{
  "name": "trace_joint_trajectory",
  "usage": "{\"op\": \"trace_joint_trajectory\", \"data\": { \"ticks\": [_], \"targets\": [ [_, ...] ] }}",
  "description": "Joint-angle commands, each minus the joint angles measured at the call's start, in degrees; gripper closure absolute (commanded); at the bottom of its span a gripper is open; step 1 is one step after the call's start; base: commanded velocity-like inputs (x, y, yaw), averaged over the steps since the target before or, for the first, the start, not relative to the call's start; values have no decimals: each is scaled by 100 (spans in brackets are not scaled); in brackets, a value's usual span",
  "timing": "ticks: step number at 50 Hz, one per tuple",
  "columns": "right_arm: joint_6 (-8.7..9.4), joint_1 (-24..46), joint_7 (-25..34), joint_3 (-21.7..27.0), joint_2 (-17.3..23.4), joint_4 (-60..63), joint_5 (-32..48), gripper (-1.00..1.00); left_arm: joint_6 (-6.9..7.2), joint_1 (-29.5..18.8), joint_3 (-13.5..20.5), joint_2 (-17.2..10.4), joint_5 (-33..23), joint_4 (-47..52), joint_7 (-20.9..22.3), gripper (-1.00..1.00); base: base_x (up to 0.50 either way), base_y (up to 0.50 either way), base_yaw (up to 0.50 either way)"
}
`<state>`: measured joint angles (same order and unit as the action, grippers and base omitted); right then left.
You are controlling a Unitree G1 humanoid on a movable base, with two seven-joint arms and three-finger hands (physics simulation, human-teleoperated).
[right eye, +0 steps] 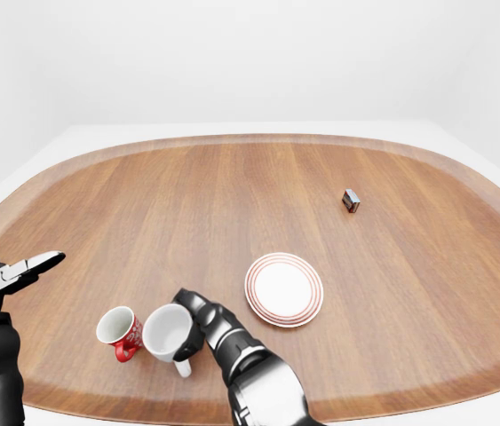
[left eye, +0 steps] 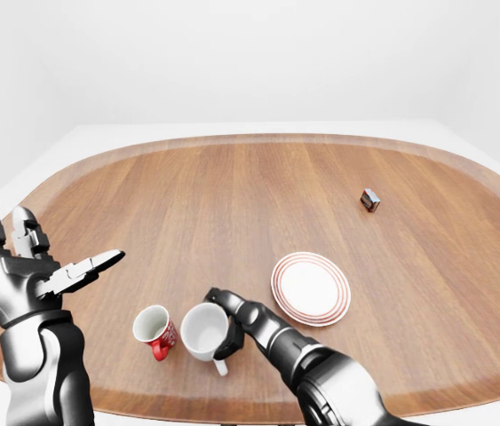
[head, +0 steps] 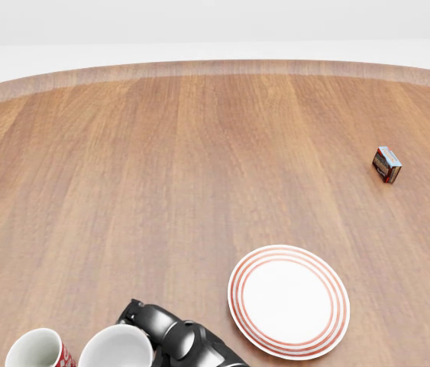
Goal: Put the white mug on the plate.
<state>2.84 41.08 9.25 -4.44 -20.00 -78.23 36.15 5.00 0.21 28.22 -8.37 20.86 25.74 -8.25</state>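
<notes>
The white mug [left eye: 202, 330] stands on the wooden table near the bottom edge of the left-eye view, its handle toward the bottom. My right hand [left eye: 226, 321] is against the mug's right side with its fingers [head: 143, 315] curled round the rim and wall. To the right of the mug lies the white plate [left eye: 311, 288] with red rings, nothing on it. My left hand [left eye: 47, 250] is raised at the far left, away from the table's things, fingers spread open and holding nothing.
A red mug [left eye: 154, 331] with white spots stands just left of the white mug, almost touching it. A small box [head: 386, 164] lies far off at the right. The oval table's rim [left eye: 258, 138] curves across the top.
</notes>
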Motion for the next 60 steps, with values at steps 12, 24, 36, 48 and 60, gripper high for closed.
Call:
{"op": "trace_joint_trajectory", "data": {
  "ticks": [12, 24, 36, 48, 60],
  "targets": [
    [-278, 417, -144, 167, 38, 181, -411, 100, 0, 2, -15, 6, -12, -13, -6, -100, 0, 0, 0],
    [-73, 1350, -129, 227, 380, 564, -1171, 100, 0, 13, 10, 6, 11, 16, 3, -100, 0, 0, 0],
    [216, 2500, 157, 601, 1406, 724, -2045, 100, 0, -2, -7, 4, -3, -46, 7, -100, 0, 0, 0],
    [216, 2988, -111, 1219, 3249, 339, -2583, 100, 0, -19, -20, -14, 15, -71, 3, -100, 0, 0, 0],
    [216, 2162, -465, 1616, 3913, 169, -2843, 100, 0, -36, -62, -12, -22, -44, -19, -100, 0, 0, 0]
  ]
}}
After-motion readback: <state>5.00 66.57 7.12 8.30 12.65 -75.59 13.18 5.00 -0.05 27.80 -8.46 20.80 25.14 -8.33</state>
